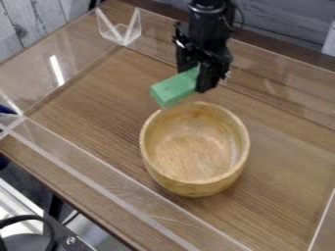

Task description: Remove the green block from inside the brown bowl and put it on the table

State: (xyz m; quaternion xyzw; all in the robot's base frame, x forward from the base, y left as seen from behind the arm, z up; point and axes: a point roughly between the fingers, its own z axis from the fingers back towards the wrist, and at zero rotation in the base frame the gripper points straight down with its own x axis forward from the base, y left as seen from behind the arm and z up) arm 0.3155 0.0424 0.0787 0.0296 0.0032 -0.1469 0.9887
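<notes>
My gripper (199, 80) points straight down and is shut on the green block (171, 90), which sticks out to the left from between the black fingers. The block hangs tilted in the air, just beyond the far left rim of the brown bowl (197, 150) and above the table (92, 98). The light-brown wooden bowl sits on the table at centre right, with nothing inside it.
Low clear acrylic walls (78, 181) edge the tabletop on all sides. A clear acrylic piece (120, 27) stands at the far left corner. Open wood surface lies left of the bowl.
</notes>
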